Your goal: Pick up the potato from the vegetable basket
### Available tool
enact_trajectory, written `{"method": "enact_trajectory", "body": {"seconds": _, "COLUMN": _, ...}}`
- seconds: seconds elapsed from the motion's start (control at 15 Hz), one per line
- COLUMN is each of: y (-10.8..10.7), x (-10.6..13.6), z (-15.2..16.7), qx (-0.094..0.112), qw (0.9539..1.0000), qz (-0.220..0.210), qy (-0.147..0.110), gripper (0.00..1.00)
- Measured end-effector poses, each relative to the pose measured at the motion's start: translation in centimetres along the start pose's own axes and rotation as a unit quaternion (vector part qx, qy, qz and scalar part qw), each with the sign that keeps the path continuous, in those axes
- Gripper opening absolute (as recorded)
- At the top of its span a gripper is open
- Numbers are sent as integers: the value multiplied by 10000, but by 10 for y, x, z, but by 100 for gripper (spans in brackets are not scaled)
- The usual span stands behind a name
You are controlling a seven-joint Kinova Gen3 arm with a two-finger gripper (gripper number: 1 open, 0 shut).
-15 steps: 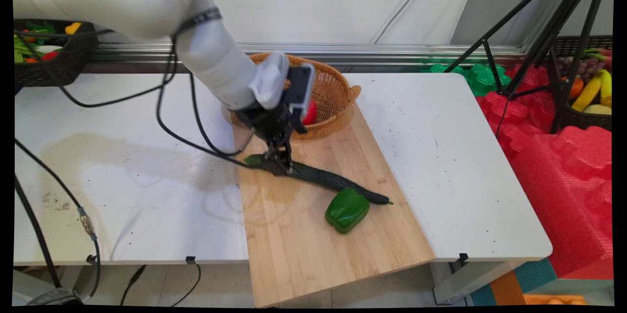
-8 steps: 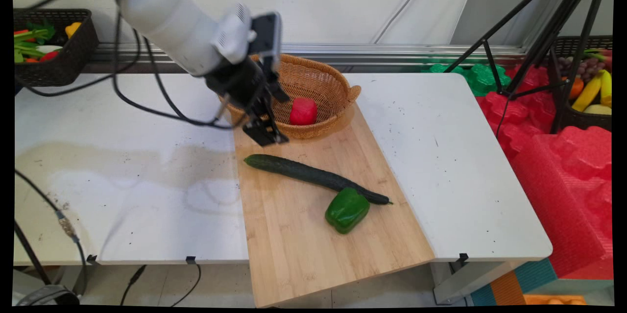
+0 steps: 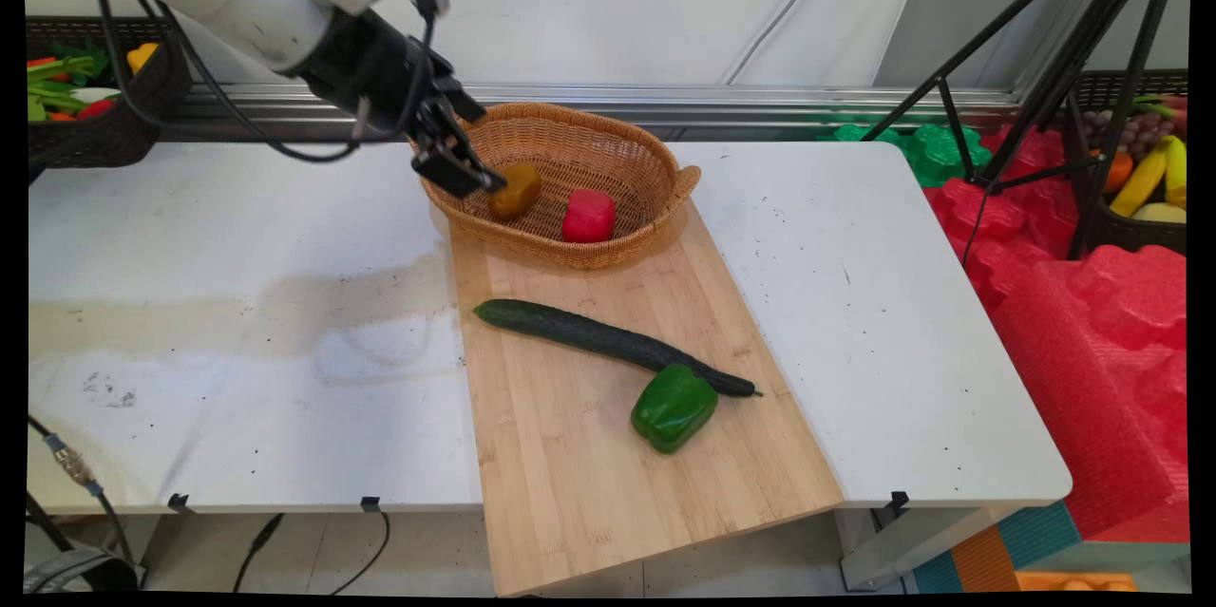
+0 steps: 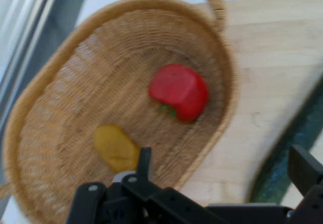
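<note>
White table (image 3: 237, 237); tool (image 3: 456, 172) spread, empty, over basket (image 3: 646, 161) rim.

We see the arm's black gripper (image 3: 454, 172) raised over the near-left rim of the wicker basket (image 3: 655, 161) — it is spread open. Just beside it, inside the basket, lies a yellow-brown piece (image 3: 516, 191), with a red pepper (image 3: 588, 216) near it. The basket sits at the far end of the wooden board (image 3: 570, 455), which lies across the white worktop (image 3: 237, 303). On the board, well apart from the gripper, a long cucumber (image 3: 589, 339) stretches diagonally — a green pepper (image 3: 673, 407) touches its near end.
</note>
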Motion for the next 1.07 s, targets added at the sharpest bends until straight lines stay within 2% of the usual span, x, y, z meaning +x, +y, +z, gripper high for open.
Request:
{"method": "enact_trajectory", "body": {"seconds": 0.2, "y": -18, "x": -6, "z": -7, "qx": 327, "qw": 9984, "qz": -462, "qy": -3, "gripper": 100}}
{"method": "enact_trajectory", "body": {"seconds": 0.6, "y": -44, "x": -6, "z": 3, "qx": 833, "qw": 9907, "qz": -1048, "qy": -249, "gripper": 100}}
{"method": "enact_trajectory", "body": {"seconds": 0.87, "y": -55, "x": -3, "z": 22, "qx": 1054, "qw": 9843, "qz": -1339, "qy": -456, "gripper": 100}}
{"method": "enact_trajectory", "body": {"seconds": 1.07, "y": -59, "x": -1, "z": 40, "qx": 1144, "qw": 9802, "qz": -1490, "qy": -618, "gripper": 100}}
